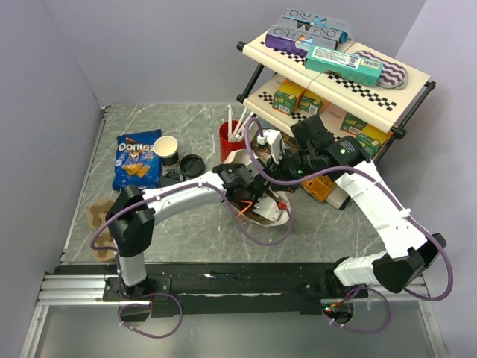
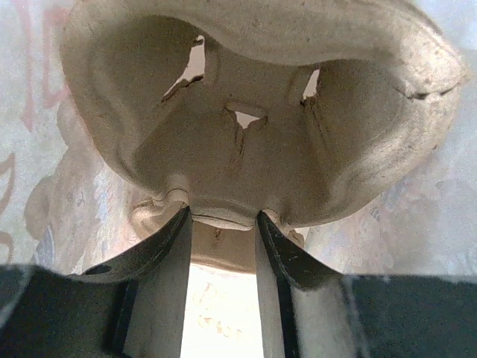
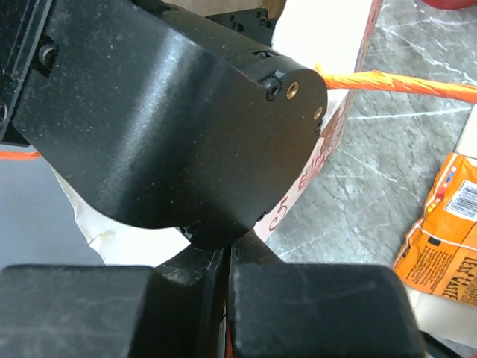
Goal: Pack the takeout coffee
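The takeout coffee cup point(image 1: 166, 149) stands open on the table at the left, cream-white inside, with its black lid point(image 1: 191, 164) lying beside it. No gripper is near it. A white paper bag point(image 1: 276, 216) with pink print lies at the table's middle; it also shows in the right wrist view point(image 3: 302, 183). My left gripper point(image 1: 252, 194) reaches into the bag and is shut on the rim of a moulded pulp cup carrier point(image 2: 246, 149), as the left wrist view point(image 2: 222, 212) shows. My right gripper point(image 1: 282, 168) is shut on the bag's orange cord handle point(image 3: 402, 80).
A red cup with white straws point(image 1: 232, 138) stands just behind the bag. A Doritos bag point(image 1: 138, 159) lies left of the coffee cup. A second pulp carrier point(image 1: 100, 216) lies at the left edge. A stocked shelf point(image 1: 339, 82) and an orange packet point(image 1: 320, 186) are at the right.
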